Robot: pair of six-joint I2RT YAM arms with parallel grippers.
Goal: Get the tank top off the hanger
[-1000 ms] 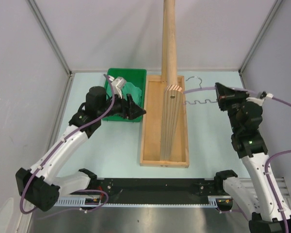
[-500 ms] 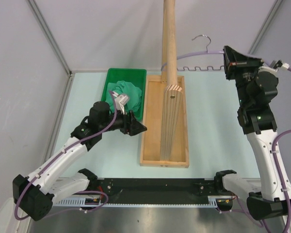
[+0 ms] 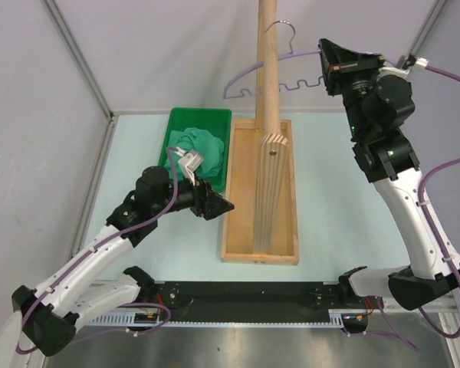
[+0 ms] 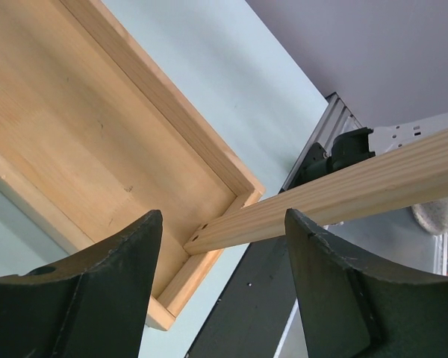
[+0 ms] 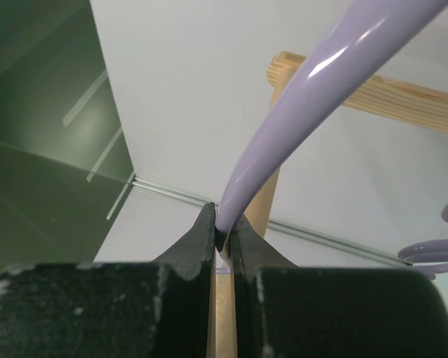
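Now I'm pinching the hanger (image 5: 321,67), likely stiff and light, partway along one arm with my right gripper (image 5: 222,227); left gripper (image 4: 220,220) is gaping empty.

Table (image 3: 330,199): pale blue-green surface. A green plastic tray (image 3: 173,136) sits at the far edge, left of centre. Just beside its right side, a long shallow wooden tray (image 3: 239,230) runs from the far edge toward the near edge, at centre. A black rail (image 3: 245,295) lies along the near edge.
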